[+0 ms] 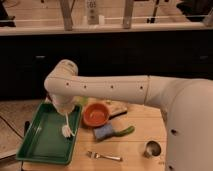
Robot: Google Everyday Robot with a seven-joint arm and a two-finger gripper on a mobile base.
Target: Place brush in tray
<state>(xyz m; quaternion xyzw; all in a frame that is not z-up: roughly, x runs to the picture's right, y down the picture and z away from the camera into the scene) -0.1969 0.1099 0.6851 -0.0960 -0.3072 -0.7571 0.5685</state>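
Observation:
The brush (66, 125), a slim white stick with a small bristle head at its lower end, hangs nearly upright over the right part of the dark-green tray (40, 142). Its top is held in my gripper (63, 110), which sits under the bulky white arm and is mostly hidden by it. The gripper is shut on the brush. The bristle head is low inside the tray's rim; whether it touches the tray floor I cannot tell. The tray lies at the left end of the wooden table.
An orange bowl (96, 114) stands just right of the tray. A blue pad with a green handle (108, 132) lies in front of it. A silver fork (104, 156) lies near the front edge, and a small metal cup (152, 148) stands at the right.

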